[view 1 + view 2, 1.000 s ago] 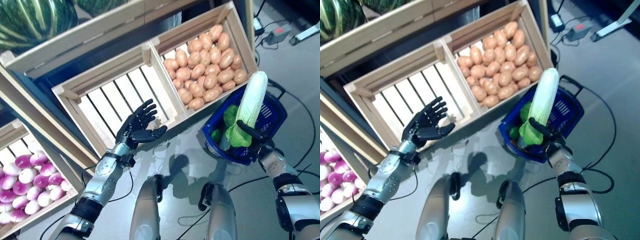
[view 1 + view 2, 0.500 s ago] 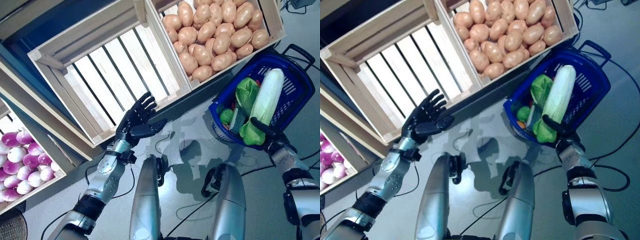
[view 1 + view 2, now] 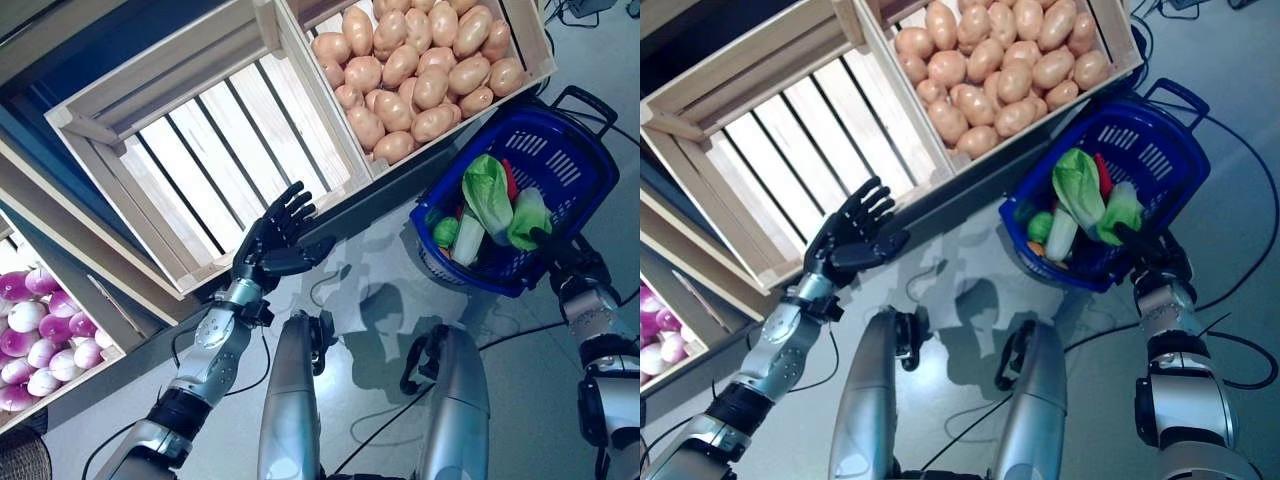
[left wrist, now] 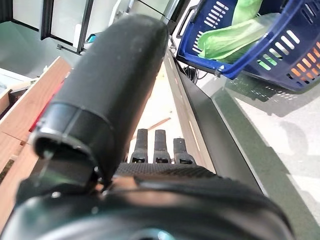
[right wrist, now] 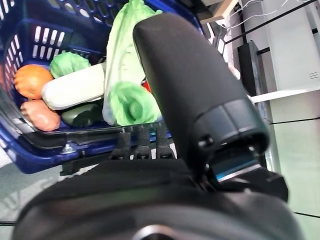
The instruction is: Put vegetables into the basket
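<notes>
The blue basket [image 3: 575, 160] stands on the floor at the right, below the stand. In it lie a leafy green cabbage [image 3: 487, 190], a long pale cabbage with a green leafy end [image 3: 527, 215], a white stalk [image 3: 466, 240] and a small round green vegetable [image 3: 446, 231]. The right wrist view also shows an orange round one [image 5: 31, 81] and a white long one [image 5: 75, 87]. My right hand [image 3: 565, 262] is at the basket's near rim, with straight fingers [image 5: 142, 140], and holds nothing. My left hand [image 3: 275, 245] is open and empty at the front edge of a slatted crate.
A slanted wooden stand runs across the back with a slatted crate [image 3: 200, 150] in the middle and further crates [image 3: 515, 30] to either side. The basket's handle [image 3: 590, 100] lies folded at its far side. Grey floor lies between stand and basket.
My right hand has let go of the long pale cabbage, which now lies in the basket, and sits at the near rim. The view has shifted. The left hand has moved down.
</notes>
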Available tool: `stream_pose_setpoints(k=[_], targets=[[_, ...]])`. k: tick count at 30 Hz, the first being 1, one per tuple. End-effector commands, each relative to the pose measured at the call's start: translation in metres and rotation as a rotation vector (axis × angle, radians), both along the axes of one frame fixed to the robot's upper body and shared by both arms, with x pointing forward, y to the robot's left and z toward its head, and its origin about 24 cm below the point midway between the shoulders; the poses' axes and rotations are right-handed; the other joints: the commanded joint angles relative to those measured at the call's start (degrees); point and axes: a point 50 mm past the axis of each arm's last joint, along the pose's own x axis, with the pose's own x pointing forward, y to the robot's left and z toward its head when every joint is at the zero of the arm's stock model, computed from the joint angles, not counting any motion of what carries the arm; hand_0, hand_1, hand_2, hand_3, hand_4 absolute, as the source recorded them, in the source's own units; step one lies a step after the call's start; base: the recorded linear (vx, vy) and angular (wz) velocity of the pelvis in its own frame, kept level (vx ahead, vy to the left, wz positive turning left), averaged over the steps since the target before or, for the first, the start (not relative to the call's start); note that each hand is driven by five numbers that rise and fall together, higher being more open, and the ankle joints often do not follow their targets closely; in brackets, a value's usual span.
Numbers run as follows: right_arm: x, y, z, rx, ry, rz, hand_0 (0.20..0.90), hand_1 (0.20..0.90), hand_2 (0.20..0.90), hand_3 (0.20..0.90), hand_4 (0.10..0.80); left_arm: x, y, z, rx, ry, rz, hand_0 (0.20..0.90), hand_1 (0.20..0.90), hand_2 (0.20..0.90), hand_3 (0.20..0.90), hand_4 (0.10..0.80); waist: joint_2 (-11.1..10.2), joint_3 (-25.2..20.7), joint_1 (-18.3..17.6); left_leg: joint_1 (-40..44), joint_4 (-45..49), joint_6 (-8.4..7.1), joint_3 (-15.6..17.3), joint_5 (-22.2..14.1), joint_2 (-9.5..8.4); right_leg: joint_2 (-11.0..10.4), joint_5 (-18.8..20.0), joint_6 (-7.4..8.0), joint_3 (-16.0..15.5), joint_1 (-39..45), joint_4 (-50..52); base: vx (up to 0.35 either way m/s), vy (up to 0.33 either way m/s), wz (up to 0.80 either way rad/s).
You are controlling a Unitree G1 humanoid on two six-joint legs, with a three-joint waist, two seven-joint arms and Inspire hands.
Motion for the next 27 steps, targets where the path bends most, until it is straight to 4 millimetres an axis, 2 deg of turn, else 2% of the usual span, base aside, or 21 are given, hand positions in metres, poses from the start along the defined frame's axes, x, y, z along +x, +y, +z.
stream_pose_setpoints(k=[1, 7, 9, 14, 16, 17, 18, 19, 20, 21, 22, 23, 27], targets=[[-0.008, -0.028, 0.036, -0.078, -0.154, -0.09, 0.9, 0.9, 0.9, 0.9, 0.8, 0.0, 0.001, 0.038, -0.066, -0.197, -0.028, 0.9, 0.9, 0.9, 0.9, 0.8, -1.2, -5.7, 0.7, 9.9, -3.9, 3.3, 3.5, -5.5, -0.51, 2.3, 6.8, -1.88, -0.9, 7.9, -9.4, 0.019, -0.017, -0.03], [-0.009, -0.024, 0.027, -0.097, -0.128, -0.031, 0.9, 0.9, 0.9, 0.9, 0.8, -0.001, 0.003, 0.03, -0.062, -0.161, -0.038, 0.9, 0.9, 0.9, 0.9, 0.8, -2.4, -8.1, 1.3, 16.4, -13.1, 2.82, 3.8, -1.5, 0.5, 2.7, 9.3, -2.02, -2.0, 14.9, -17.0, 0.02, -0.008, -0.09], [-0.01, -0.02, 0.018, -0.083, -0.125, 0.005, 0.9, 0.9, 0.9, 0.9, 0.8, -0.002, 0.005, 0.024, -0.063, -0.136, -0.032, 0.9, 0.9, 0.9, 0.9, 0.8, -2.8, -9.4, 1.5, 20.1, -17.7, 2.31, 4.1, -0.1, 1.13, 3.5, 10.4, -1.99, -2.9, 19.2, -21.6, 0.063, 0.006, -0.07], [-0.013, 0.0, -0.011, -0.03, -0.105, 0.101, 0.9, 0.9, 0.9, 0.9, 0.8, -0.005, 0.009, 0.005, -0.046, -0.055, 0.009, 0.9, 0.9, 0.9, 0.9, 0.8, -4.1, -13.3, 1.6, 28.5, -28.9, 1.5, 5.8, 3.3, 1.45, 5.8, 13.6, -1.49, -4.3, 28.3, -33.0, 0.112, 0.02, -0.05], [-0.018, 0.018, -0.033, 0.004, -0.089, 0.163, 0.9, 0.9, 0.9, 0.9, 0.8, -0.009, 0.012, -0.01, -0.037, 0.009, 0.027, 0.9, 0.9, 0.9, 0.9, 0.8, -4.8, -16.0, 1.8, 34.0, -37.0, 0.99, 6.9, 6.4, 0.96, 7.2, 16.0, -0.69, -5.2, 33.8, -41.8, 0.185, 0.024, -0.16], [-0.021, 0.025, -0.042, 0.015, -0.073, 0.184, 0.9, 0.9, 0.9, 0.9, 0.8, -0.011, 0.013, -0.016, -0.033, 0.032, 0.033, 0.9, 0.9, 0.9, 0.9, 0.8, -5.2, -16.9, 1.9, 35.7, -40.4, 1.24, 7.8, 8.7, 0.77, 7.6, 17.8, -0.78, -6.0, 35.6, -45.5, 0.202, 0.013, -0.14], [-0.022, 0.028, -0.046, 0.017, -0.062, 0.193, 0.9, 0.9, 0.9, 0.9, 0.8, -0.013, 0.014, -0.019, -0.032, 0.045, 0.036, 0.9, 0.9, 0.9, 0.9, 0.8, -5.3, -17.5, 1.9, 37.1, -41.7, 0.73, 7.6, 8.3, 0.55, 8.0, 17.5, -0.08, -5.7, 36.9, -46.8, 0.118, 0.016, -0.15], [-0.027, 0.035, -0.057, 0.025, -0.037, 0.22, 0.9, 0.9, 0.9, 0.9, 0.8, -0.016, 0.014, -0.027, -0.026, 0.077, 0.046, 0.9, 0.9, 0.9, 0.9, 0.8, -5.6, -18.9, 2.0, 39.0, -46.1, 1.09, 8.5, 10.9, -0.03, 8.5, 19.8, -0.02, -6.5, 39.1, -51.9, 0.266, 0.03, -0.11], [-0.034, 0.043, -0.07, 0.026, 0.0, 0.243, 0.9, 0.9, 0.9, 0.9, 0.8, -0.021, 0.014, -0.037, -0.01, 0.118, 0.057, 0.9, 0.9, 0.9, 0.9, 0.8, -5.7, -20.7, 2.1, 42.6, -51.3, 0.47, 8.7, 11.9, -0.75, 9.6, 20.7, 1.07, -6.3, 42.7, -57.1, 0.125, 0.034, -0.09], [-0.035, 0.043, -0.071, 0.026, 0.003, 0.245, 0.9, 0.9, 0.9, 0.9, 0.8, -0.021, 0.014, -0.038, -0.006, 0.122, 0.058, 0.9, 0.9, 0.9, 0.9, 0.8, -5.8, -20.8, 2.1, 42.7, -52.3, 0.86, 9.2, 13.2, -0.87, 9.6, 21.8, 0.74, -6.8, 42.9, -58.3, 0.135, 0.034, -0.06], [-0.039, 0.045, -0.076, 0.023, 0.006, 0.248, 0.9, 0.9, 0.9, 0.9, 0.8, -0.023, 0.013, -0.043, 0.012, 0.143, 0.059, 0.9, 0.9, 0.9, 0.9, 0.8, -5.9, -21.4, 2.1, 43.9, -54.5, 0.81, 9.3, 14.0, -1.23, 10.0, 22.6, 1.09, -6.8, 44.2, -60.5, 0.054, 0.053, 0.02], [-0.049, 0.054, -0.091, 0.028, 0.022, 0.26, 0.9, 0.9, 0.9, 0.9, 0.8, -0.029, 0.013, -0.059, 0.063, 0.2, 0.083, 0.9, 0.9, 0.9, 0.9, 0.8, -6.0, -23.1, 1.9, 46.3, -59.4, 0.81, 9.5, 15.8, -1.91, 10.7, 24.9, 2.04, -6.6, 46.5, -65.2, 0.13, 0.067, 0.03], [-0.065, 0.084, -0.116, 0.073, 0.051, 0.324, 0.9, 0.9, 0.9, 0.9, 0.8, -0.043, 0.022, -0.086, 0.102, 0.301, 0.129, 0.9, 0.9, 0.9, 0.9, 0.8, -5.4, -25.5, 1.1, 50.8, -67.8, 0.78, 10.3, 19.0, -2.81, 11.1, 28.3, 3.27, -6.4, 49.4, -71.5, 0.109, 0.09, -0.09]])
